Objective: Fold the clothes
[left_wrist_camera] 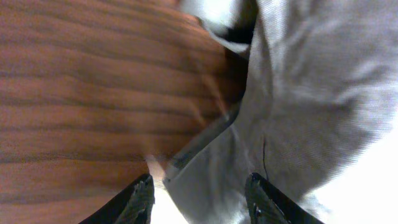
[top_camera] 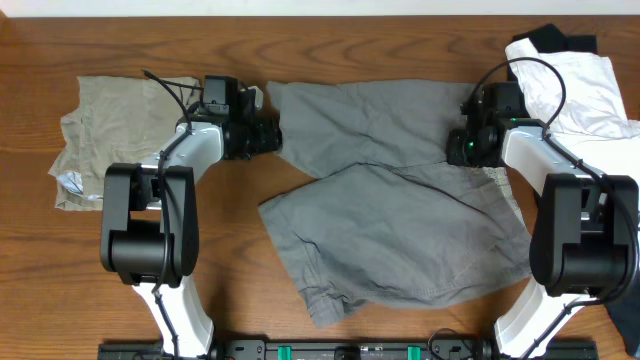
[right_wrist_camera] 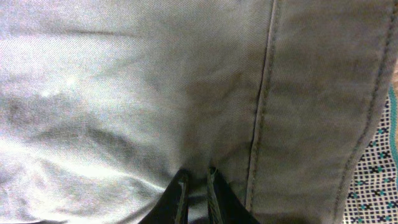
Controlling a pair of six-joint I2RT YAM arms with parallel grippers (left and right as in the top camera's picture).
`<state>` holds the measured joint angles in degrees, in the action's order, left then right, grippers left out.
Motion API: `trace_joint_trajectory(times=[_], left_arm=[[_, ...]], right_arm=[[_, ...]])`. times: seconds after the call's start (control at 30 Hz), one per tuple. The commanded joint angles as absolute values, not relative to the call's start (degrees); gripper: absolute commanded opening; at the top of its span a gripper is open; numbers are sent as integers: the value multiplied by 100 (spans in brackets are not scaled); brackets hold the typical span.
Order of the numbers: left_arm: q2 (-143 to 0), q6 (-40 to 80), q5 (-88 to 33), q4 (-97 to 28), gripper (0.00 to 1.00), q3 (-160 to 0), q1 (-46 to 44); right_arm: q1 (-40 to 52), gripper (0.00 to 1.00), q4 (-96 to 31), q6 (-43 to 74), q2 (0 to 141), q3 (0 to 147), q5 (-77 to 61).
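Pinching a small fold of cloth between nearly closed jaws, the right gripper (right_wrist_camera: 198, 190) holds the grey shorts (top_camera: 400, 230) just inside the waistband seam, with the speckled lining (right_wrist_camera: 379, 168) showing beside it. Across the garment, the left gripper (left_wrist_camera: 200, 200) has its jaws apart. A hem edge of the same shorts lies between the fingers (left_wrist_camera: 142, 199) but is not clamped, and bare table (left_wrist_camera: 74, 93) shows to one side.

From above, the shorts spread across the middle of the table, their long axis running left to right between the two arms. The waist end lies by the right gripper, the upper leg reaches to the left gripper, and the other leg sprawls towards the robot's base. Each arm sits at its own end, and the cloth lies inward from both.

The next move probably turns on the left jaws closing on that hem, so the leg end can be carried across towards the waist. Khaki shorts (top_camera: 105, 130) lie well to the left; a white garment (top_camera: 580, 90) sits at the far right.
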<state>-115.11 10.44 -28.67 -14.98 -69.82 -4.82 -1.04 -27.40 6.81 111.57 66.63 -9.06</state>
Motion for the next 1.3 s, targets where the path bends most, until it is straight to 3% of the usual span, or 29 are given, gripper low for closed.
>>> trace_joint_trajectory(times=[0.0, 0.17, 0.2, 0.3, 0.33, 0.5, 0.83, 1.03, 1.27], left_arm=[[-11627, 982, -3404, -1608, 50, -6934, -462], [-11625, 947, -3409, -1717, 52, -6934, -349], [-11625, 945, -3409, -1756, 47, -6934, -329], [-11625, 943, -3406, -1822, 13, -6934, -276], [-11625, 941, -3406, -1813, 7, -6934, -255], [-11297, 947, -3382, -2062, 6, -6934, -27], [-9472, 1214, -2589, -3811, 6, -6934, 266], [-9389, 1214, -2587, -4418, 14, -6934, 126], [-9395, 1214, -2292, -4029, 14, -6934, 119]], right_arm=[[-110, 12, -2958, 720, 11417, 6405, -449], [-110, 12, -2963, 720, 11417, 6405, -449], [-110, 12, -2961, 720, 11417, 6405, -449], [-110, 12, -2963, 720, 11417, 6405, -449], [-110, 12, -2963, 720, 11417, 6405, -449], [-110, 12, -2963, 720, 11417, 6405, -449], [-110, 12, -2954, 720, 11417, 6405, -447], [-110, 12, -2967, 720, 11417, 6405, -447], [-110, 12, -2965, 722, 11417, 6405, -449]])
